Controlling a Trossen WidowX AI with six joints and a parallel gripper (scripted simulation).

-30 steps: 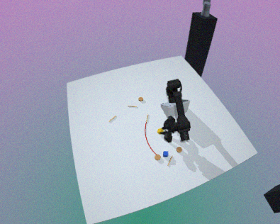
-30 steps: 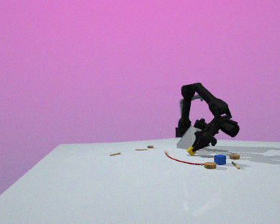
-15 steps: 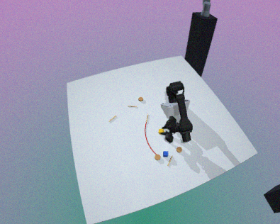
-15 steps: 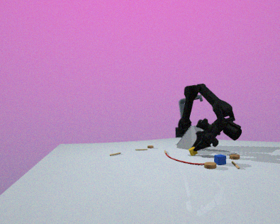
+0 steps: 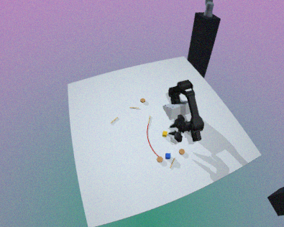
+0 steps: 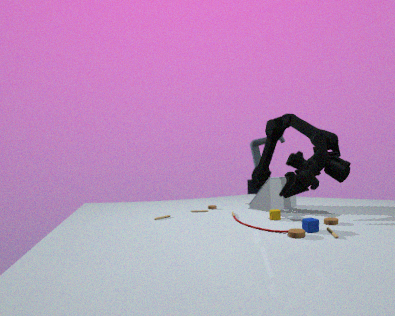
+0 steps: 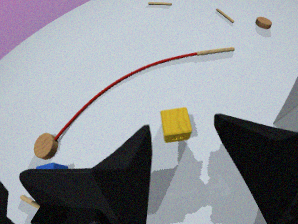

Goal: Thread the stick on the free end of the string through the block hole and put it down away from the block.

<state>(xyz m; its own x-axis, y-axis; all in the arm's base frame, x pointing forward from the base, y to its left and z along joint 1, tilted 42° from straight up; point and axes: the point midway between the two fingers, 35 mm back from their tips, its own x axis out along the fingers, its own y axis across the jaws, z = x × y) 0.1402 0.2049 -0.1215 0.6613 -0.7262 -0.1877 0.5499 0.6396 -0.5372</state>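
The yellow wooden block [image 5: 165,133] [image 6: 275,214] [image 7: 174,121] rests on the white table [image 5: 109,179], by itself. My gripper [image 5: 173,133] [image 6: 287,193] [image 7: 182,124] is open and empty, hanging a little above and just right of the block; in the wrist view the block shows between the two finger tips, farther off. The thin stick [image 5: 149,118] [image 6: 233,214] [image 7: 216,51] on the string lies on the table left of the block. The red string [image 5: 148,138] [image 6: 257,228] [image 7: 120,83] curves from it to the round button [image 5: 159,159] [image 6: 296,233] [image 7: 45,144].
A blue cube [image 5: 167,156] [image 6: 310,224] lies beside the button. Two more round buttons [image 5: 182,151] [image 5: 142,100] and loose sticks [image 5: 114,120] [image 5: 134,108] [image 5: 172,162] lie around. The arm's grey base [image 5: 172,109] stands behind the block. A dark post [image 5: 203,39] stands beyond the table.
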